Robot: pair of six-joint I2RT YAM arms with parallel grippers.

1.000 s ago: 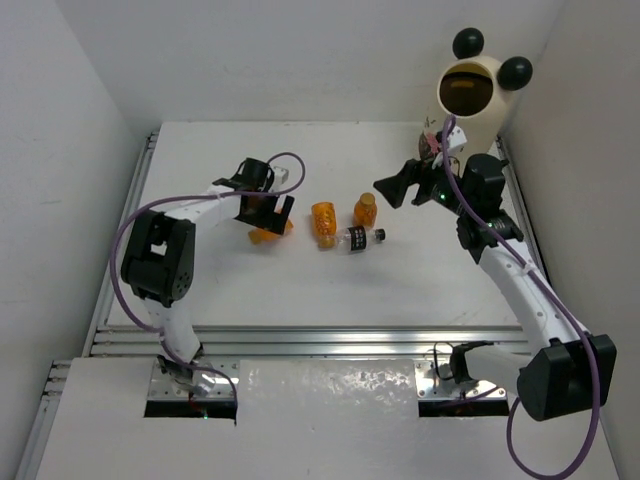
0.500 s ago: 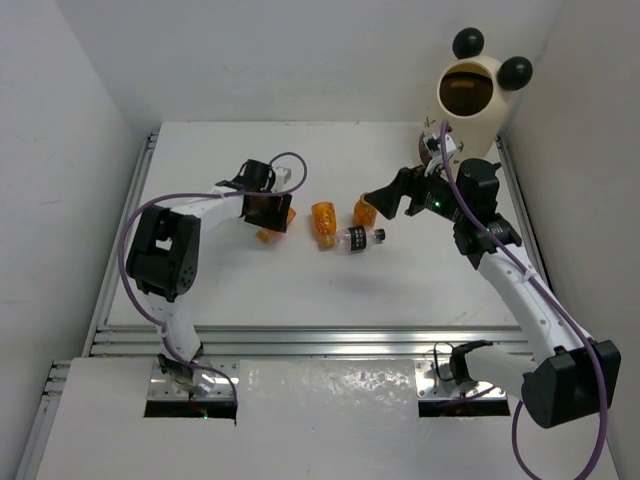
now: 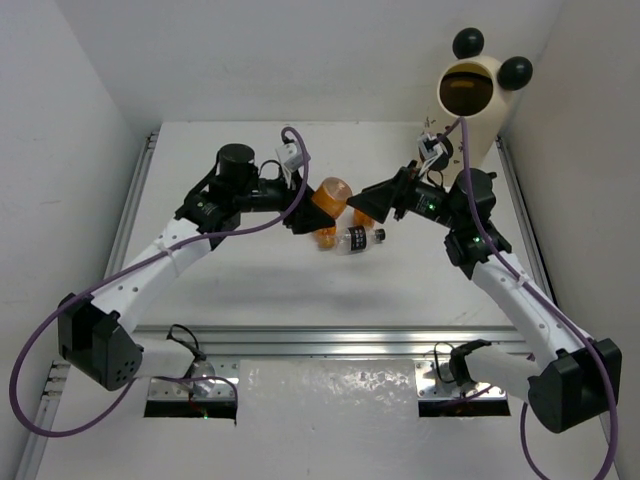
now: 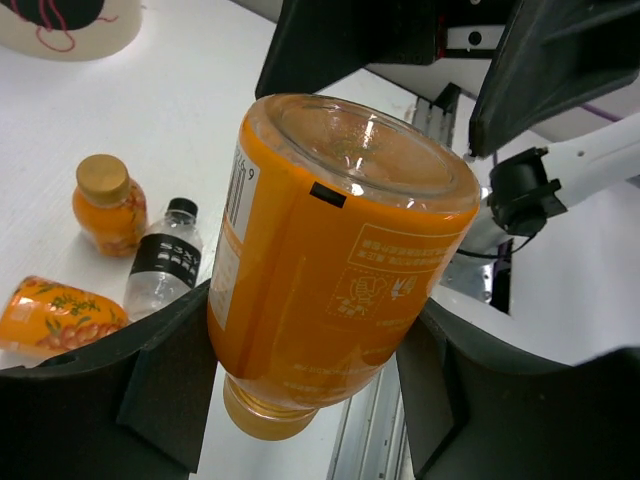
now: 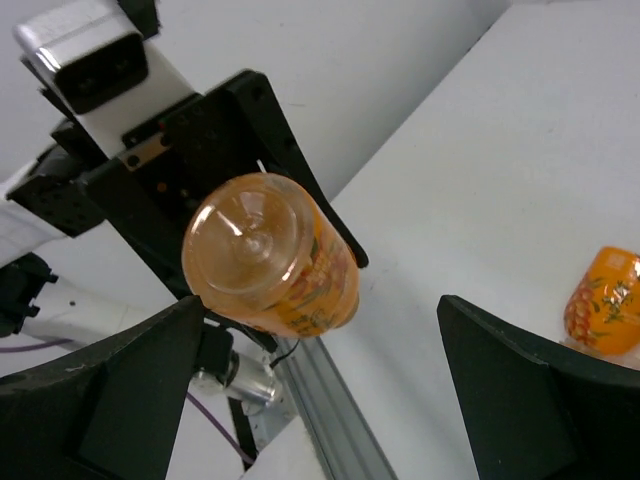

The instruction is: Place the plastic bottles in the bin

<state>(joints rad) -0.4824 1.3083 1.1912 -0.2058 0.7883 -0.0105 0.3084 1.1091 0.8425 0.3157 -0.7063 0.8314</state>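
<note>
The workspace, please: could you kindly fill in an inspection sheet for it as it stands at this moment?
Surface: white table, no spills seen.
Job's things: orange bottle held off the table; on the table a capped orange bottle, a black-labelled bottle and a lying orange bottle; bin at the far right corner.
Clutter: nothing seen.
Claws: left claw shut on the orange bottle; right claw open, facing it, not touching.
Cables: purple cables looping beside each arm.
Surroundings: white walls; metal rail along the near edge.
</note>
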